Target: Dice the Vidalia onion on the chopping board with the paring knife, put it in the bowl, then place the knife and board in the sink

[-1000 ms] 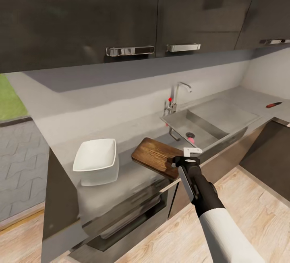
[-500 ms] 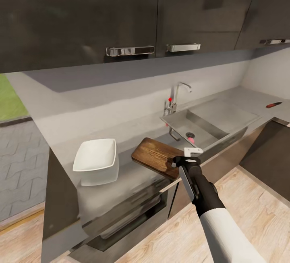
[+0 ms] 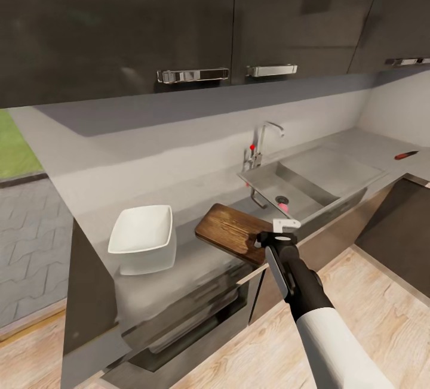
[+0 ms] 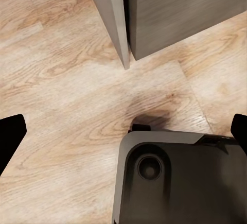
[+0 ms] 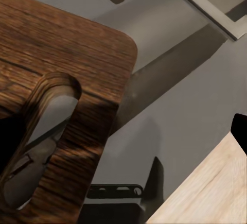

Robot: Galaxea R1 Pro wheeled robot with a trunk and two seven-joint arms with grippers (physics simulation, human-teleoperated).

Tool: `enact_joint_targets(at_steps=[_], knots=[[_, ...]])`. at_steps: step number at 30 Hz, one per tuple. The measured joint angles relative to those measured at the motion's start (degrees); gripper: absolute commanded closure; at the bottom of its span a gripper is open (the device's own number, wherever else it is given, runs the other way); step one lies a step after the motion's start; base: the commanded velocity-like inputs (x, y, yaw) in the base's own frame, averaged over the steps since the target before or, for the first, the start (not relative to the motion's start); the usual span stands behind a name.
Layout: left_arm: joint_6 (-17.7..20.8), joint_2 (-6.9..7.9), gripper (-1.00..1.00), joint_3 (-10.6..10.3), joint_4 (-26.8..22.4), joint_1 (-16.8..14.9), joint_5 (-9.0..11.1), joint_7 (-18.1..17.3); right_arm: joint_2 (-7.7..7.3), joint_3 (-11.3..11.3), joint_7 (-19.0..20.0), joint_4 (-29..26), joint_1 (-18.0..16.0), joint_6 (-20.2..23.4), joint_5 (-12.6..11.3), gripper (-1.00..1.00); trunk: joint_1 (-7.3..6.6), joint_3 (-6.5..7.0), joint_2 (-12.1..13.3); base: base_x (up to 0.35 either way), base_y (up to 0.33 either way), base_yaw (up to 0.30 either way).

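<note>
The brown chopping board (image 3: 230, 229) lies on the grey countertop (image 3: 197, 198), left of the sink (image 3: 310, 183), its handle slot (image 5: 43, 131) toward the counter's front edge. My right gripper (image 3: 278, 235) hovers open at that handle end; in the right wrist view the right gripper (image 5: 123, 141) has one black fingertip (image 5: 240, 133) off the board's corner. The white bowl (image 3: 143, 237) stands left of the board. The red-handled paring knife (image 3: 406, 154) lies on the counter far right. A small pink thing (image 3: 283, 201) sits at the sink's drain. My left gripper (image 4: 123, 131) hangs open over the floor.
The chrome tap (image 3: 263, 138) with its red knob rises behind the sink. Dark wall cabinets (image 3: 191, 25) hang above the counter. Lower cabinets (image 3: 179, 323) and wood flooring (image 3: 370, 293) are below, and the robot's base (image 4: 175, 177) is under the left arm.
</note>
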Motion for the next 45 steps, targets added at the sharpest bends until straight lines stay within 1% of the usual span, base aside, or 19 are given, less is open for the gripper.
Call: enact_joint_targets(at_steps=[11,20,45], knots=[[0.0,0.0,-1.0,0.0,0.0,0.0,0.0,-0.03,-0.1,-0.05,0.07,0.61,0.0,-0.08,0.0,-1.0,0.0,0.0,0.0,0.0,0.0,0.0],[0.01,0.0,-1.0,0.0,0.0,0.0,0.0,-0.02,-0.92,-0.03,0.09,0.72,0.0,-0.26,0.01,-1.0,0.0,0.0,0.0,0.0,0.0,0.0],[0.01,0.0,-1.0,0.0,0.0,0.0,0.0,-0.03,-0.97,0.02,0.09,0.87,0.0,-0.35,0.0,-1.0,0.0,0.0,0.0,0.0,0.0,0.0]])
